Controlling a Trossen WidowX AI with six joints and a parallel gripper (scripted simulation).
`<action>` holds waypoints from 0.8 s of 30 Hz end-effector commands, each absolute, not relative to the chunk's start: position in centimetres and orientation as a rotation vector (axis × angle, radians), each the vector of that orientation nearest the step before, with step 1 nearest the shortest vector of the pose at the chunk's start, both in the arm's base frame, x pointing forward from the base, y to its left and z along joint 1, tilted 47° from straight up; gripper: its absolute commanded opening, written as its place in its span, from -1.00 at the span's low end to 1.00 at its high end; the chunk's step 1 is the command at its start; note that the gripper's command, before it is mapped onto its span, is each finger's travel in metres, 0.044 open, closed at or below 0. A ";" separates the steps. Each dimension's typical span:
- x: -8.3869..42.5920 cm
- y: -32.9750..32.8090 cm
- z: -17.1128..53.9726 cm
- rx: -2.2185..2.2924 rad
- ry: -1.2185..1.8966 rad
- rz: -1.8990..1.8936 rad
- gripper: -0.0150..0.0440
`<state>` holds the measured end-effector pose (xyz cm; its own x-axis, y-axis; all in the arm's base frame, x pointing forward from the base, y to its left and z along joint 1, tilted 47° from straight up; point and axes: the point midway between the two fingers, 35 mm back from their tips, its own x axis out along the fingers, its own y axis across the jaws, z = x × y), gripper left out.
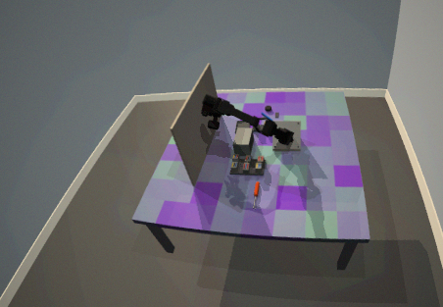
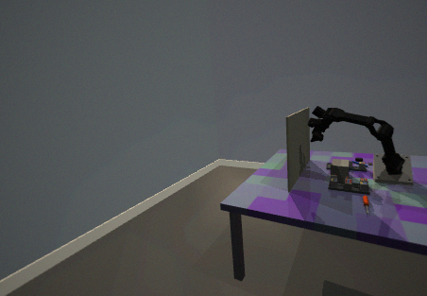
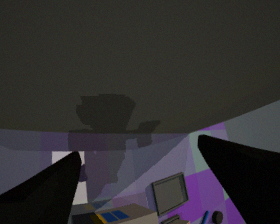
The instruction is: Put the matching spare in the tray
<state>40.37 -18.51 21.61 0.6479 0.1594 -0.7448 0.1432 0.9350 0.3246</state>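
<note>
Code not yet readable, no spare in the tray

The mounted unit (image 1: 243,137) (image 2: 340,167) (image 3: 136,214) stands between the upright board (image 1: 193,130) (image 2: 297,154) (image 3: 141,55) and the arm's base. Blue and yellow markings (image 3: 113,216) show at the wrist view's lower edge, but no code can be read there.

The spares (image 1: 246,166) (image 2: 349,181) sit in their rack (image 1: 251,173) (image 2: 350,190), just beside the unit. What looks like the tray (image 1: 244,123) (image 2: 329,165) (image 3: 184,187) lies on the unit's other side, with no spare visible in it.

The hand (image 1: 212,116) (image 2: 313,131) (image 3: 140,149) is open and holds nothing, high up close to the board. It is probably seeking a look at the unit's back. Reading, matching, picking, placing and releasing appear to remain.
</note>
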 end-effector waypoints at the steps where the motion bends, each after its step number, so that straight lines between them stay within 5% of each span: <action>1: 40.3 -18.3 21.9 0.367 0.873 0.029 1.00; 12: 40.2 -18.0 21.9 0.359 0.876 0.039 1.00; 24: 29.1 -2.4 22.5 -0.159 0.905 0.718 1.00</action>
